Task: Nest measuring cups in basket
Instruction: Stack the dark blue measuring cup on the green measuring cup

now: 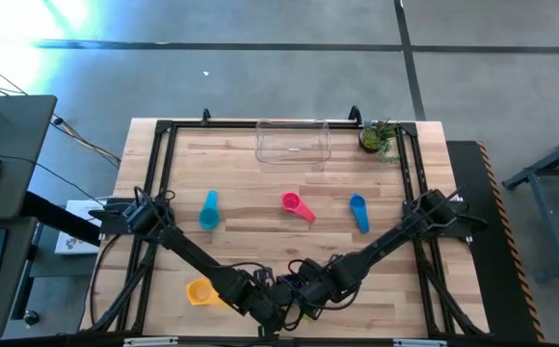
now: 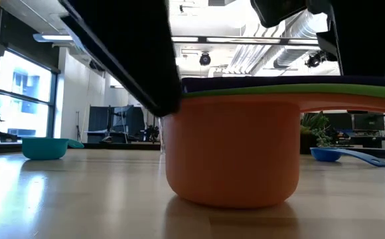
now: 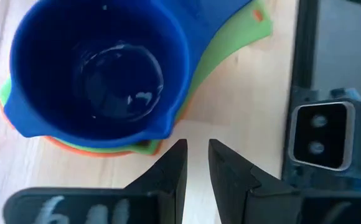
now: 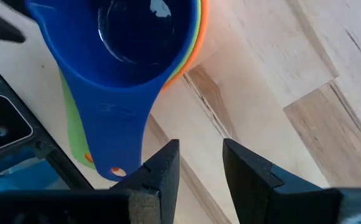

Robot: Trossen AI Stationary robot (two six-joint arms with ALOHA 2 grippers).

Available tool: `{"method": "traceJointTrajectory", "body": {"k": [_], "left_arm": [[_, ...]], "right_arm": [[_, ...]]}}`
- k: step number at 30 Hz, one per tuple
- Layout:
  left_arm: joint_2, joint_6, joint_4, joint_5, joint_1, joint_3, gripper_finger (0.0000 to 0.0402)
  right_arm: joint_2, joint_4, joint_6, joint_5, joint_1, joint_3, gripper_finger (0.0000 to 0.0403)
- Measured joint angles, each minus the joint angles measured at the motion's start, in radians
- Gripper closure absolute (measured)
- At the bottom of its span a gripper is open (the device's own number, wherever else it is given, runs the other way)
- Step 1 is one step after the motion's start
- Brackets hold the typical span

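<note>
Handwriting on left hand [image 3: 196, 163] is blurred beside nested measuring cups [image 3: 99, 74].

7 measuring cups [image 1: 208, 209], 1 basket [image 1: 292, 142]

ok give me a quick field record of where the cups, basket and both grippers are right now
stack: blue cup nested in green and orange cups, near table edge
loose cups: teal, pink, light blue, yellow, all on table
basket: far edge, no cups inside
left gripper: beside stack, fingers slightly apart, holding nothing
right gripper: by stack handles, fingers apart, holding nothing
plant: far right corner
</note>
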Motion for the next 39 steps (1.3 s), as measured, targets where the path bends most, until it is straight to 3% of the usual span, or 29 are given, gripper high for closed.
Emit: {"method": "traceJointTrajectory", "body": {"k": [15,23,39], "left_arm": [[0.005,0.069,-0.04,0.003,0.007,0.0,0.0346],[0.005,0.084,0.074,0.003,0.017,0.0,0.0346],[0.005,0.057,0.09,0.003,0.006,0.0,0.0346]], "right_arm": [[0.027,0.042,0.026,-0.032,0.001,0.0,0.0288],[0.027,0.089,0.045,-0.04,-0.001,0.0,0.0288],[0.027,0.117,0.149,-0.062,-0.005,0.0,0.0288]]}}
